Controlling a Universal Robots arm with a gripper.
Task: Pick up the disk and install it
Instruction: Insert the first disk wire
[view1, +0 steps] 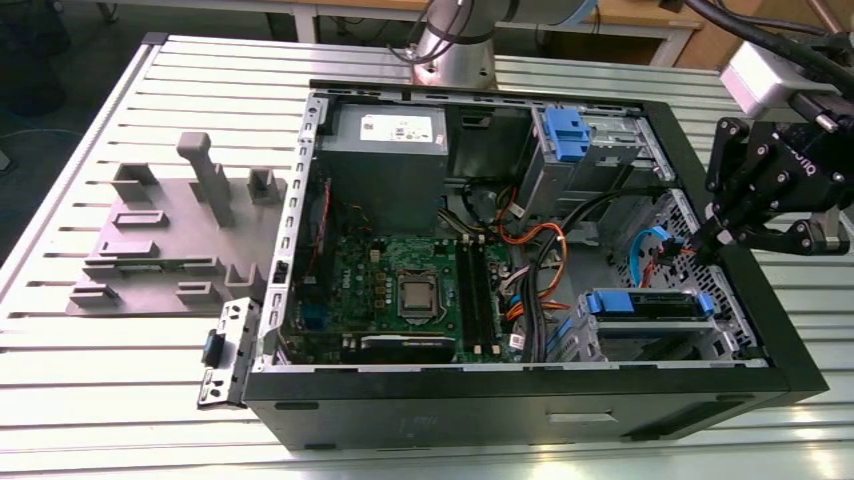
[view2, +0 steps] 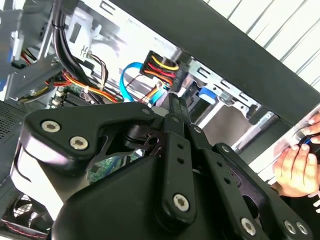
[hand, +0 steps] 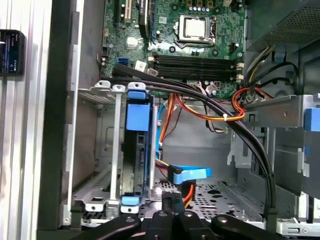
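The disk (view1: 647, 303), edged by a blue carrier rail, sits in the metal drive cage at the near corner of the open computer case (view1: 747, 330), on the exterior view's right. In the first wrist view the disk (hand: 137, 120) stands on edge between the cage's silver walls. My gripper (view1: 707, 245) hangs over the case's right wall, above and behind the disk and apart from it. Its black fingers meet with nothing between them in both wrist views (view2: 172, 102) (hand: 172, 200), just above a blue cable plug (hand: 187, 174).
The case holds a motherboard (view1: 400, 280), a grey power-supply box (view1: 387, 150), an upper bay with a blue latch (view1: 567, 135) and loose orange and black cables (hand: 215, 115). A grey moulded fixture (view1: 174, 230) lies on the slatted table. A person's hand (view2: 297, 162) rests outside the case.
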